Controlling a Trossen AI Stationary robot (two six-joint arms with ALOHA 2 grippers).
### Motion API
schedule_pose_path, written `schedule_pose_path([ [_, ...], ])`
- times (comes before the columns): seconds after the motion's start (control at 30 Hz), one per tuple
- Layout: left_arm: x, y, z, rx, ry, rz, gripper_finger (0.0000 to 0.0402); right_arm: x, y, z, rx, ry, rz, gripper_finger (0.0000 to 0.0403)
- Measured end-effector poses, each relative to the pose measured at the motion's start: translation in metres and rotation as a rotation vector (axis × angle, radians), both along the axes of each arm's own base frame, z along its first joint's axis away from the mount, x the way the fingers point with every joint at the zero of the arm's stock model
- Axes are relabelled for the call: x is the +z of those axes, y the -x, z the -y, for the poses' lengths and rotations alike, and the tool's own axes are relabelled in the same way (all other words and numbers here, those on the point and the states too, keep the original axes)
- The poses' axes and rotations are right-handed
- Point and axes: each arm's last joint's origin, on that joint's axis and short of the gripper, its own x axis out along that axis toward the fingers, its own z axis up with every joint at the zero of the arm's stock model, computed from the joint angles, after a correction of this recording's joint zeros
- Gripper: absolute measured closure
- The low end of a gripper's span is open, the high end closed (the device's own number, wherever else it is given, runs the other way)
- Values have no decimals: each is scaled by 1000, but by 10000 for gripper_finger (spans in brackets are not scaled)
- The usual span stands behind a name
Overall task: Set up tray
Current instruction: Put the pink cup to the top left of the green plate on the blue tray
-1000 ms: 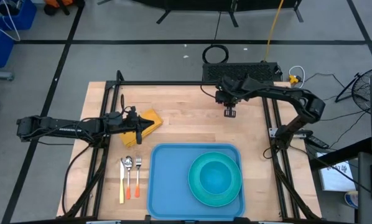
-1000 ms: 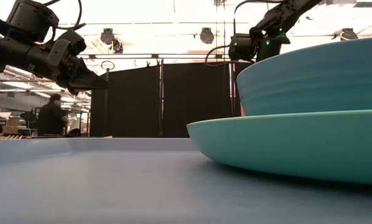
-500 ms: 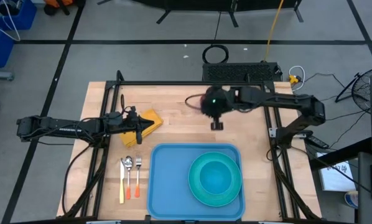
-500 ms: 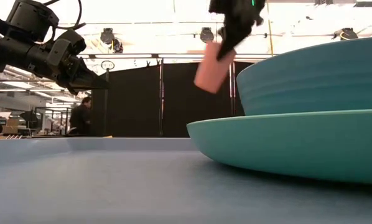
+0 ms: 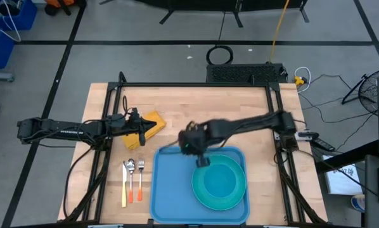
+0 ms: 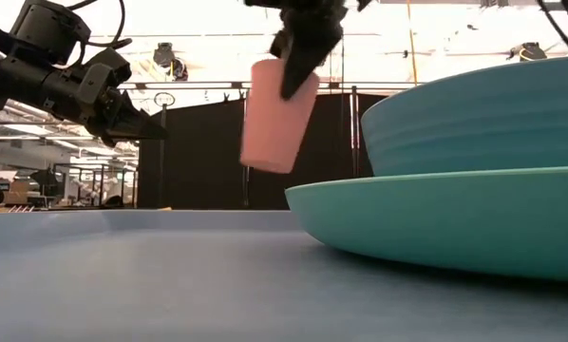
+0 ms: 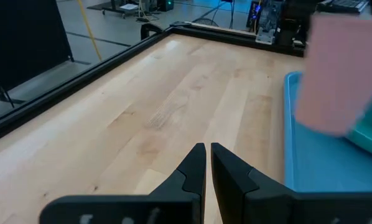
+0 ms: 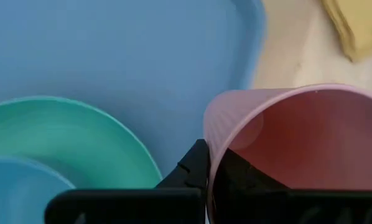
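Landmark: the tray (image 5: 170, 183), near edge of the table (image 5: 177, 107), long axis running left-right in the high view.
On tray: turquoise plate (image 5: 239, 196) with a bowl (image 5: 218, 180) in it, filling the tray's right half; left half bare blue.
Right gripper (image 5: 199, 151): hangs over the tray's far rim, about mid-length, at the plate's far-left edge. Fingers pinched tight on the rim of a pink cup (image 6: 276, 114), one finger inside, one outside, per the right wrist view.
Cup attitude: held clear of the tray, off the surface, tilted rather than plumb; mouth faces the wrist camera.
Key relation: bare tray floor lies directly below and slightly left of the cup; plate just beside it on the right. Judged next need: lower onto open blue without clipping the plate rim.
Nearer arm: right, by far; it is already over the tray.
Left gripper (image 5: 141, 132): just beyond the tray's far-left corner, over the yellow cloth (image 5: 153, 121); fingers all but shut, nothing seen between them.
Cutlery (image 5: 132, 180): fork, spoon and knife just outside the tray's left rim, on the wood.
Change from earlier: a second ago the right gripper sat at the table's far edge, well beyond the tray; it has swept in to the tray's far rim with the cup. Left arm, plate and cutlery unmoved.
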Motion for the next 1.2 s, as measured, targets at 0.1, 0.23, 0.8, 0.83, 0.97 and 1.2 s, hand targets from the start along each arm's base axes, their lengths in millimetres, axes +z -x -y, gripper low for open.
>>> schedule_pose_path([
  [0.1,0,0,0,0,0,-1,376,1,-9,-19,37,21,-20,403],
  [0.23,-1,0,0,-2,-1,-16,376,1,-14,-40,77,12,-13,403],
  [0.8,-6,2,0,-3,8,-68,376,-35,-25,-53,5,-38,-109,403],
  [0.83,-6,2,0,-3,8,-68,376,-35,-25,-52,1,-39,-109,403],
  [0.97,-6,2,0,-3,8,-67,376,-35,-25,-52,-5,-41,-112,403],
  [1.2,-6,2,0,-2,9,-67,376,-45,-28,-58,14,-67,-100,403],
])
